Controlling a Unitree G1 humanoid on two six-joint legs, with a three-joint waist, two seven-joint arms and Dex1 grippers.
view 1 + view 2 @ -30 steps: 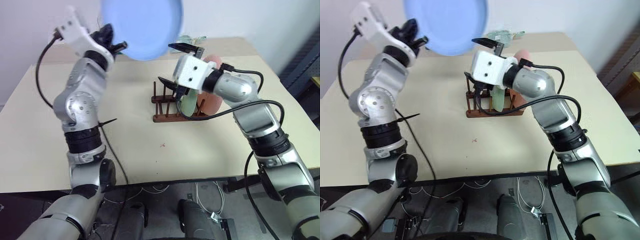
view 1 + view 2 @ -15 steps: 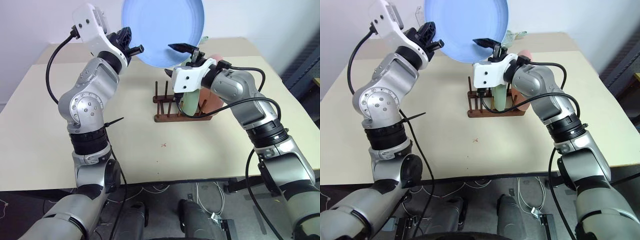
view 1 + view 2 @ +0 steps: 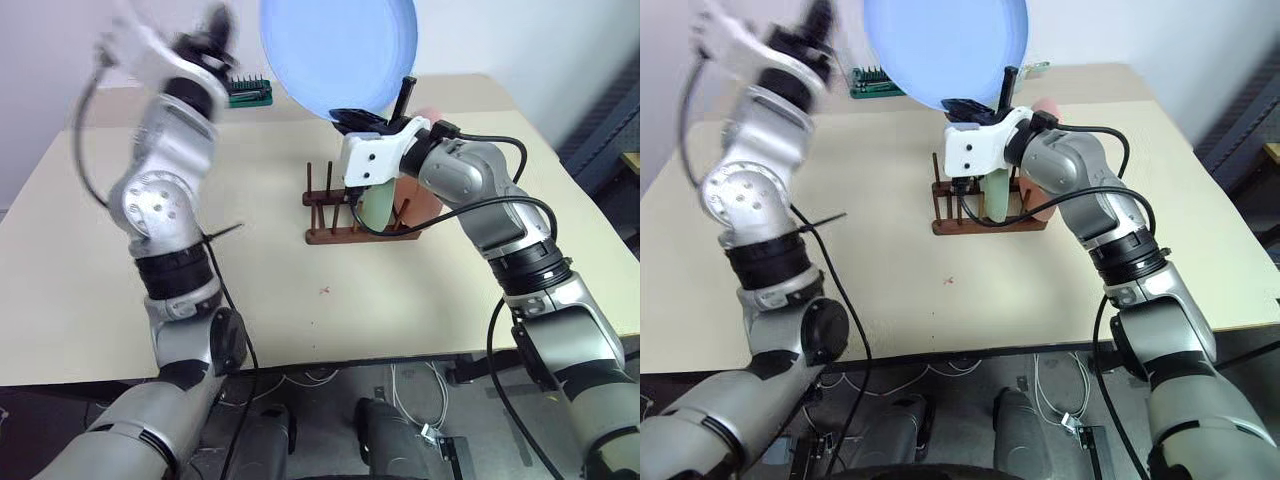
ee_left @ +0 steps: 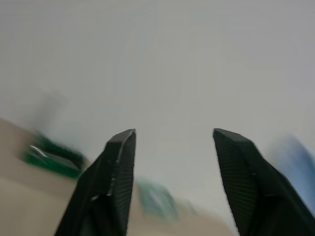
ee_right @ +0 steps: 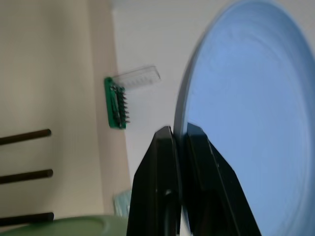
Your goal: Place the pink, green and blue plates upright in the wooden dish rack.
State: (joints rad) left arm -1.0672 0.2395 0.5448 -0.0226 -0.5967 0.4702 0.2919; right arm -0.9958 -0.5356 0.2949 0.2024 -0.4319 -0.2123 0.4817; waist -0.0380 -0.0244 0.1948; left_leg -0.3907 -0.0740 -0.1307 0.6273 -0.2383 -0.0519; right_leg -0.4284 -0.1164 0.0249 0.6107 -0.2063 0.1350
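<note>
The left pincer is raised over the far left part of the tabletop, its jaws apart and holding nothing. Near the tabletop's middle stands the wooden dish rack, with empty pegs at its left end. The green plate and the pink plate already stand upright in its right part, so two of three look done. The right pincer is clamped on the lower rim of the blue plate, held high above the rack. What is left, I judge, is lowering this plate between the free pegs and letting go.
</note>
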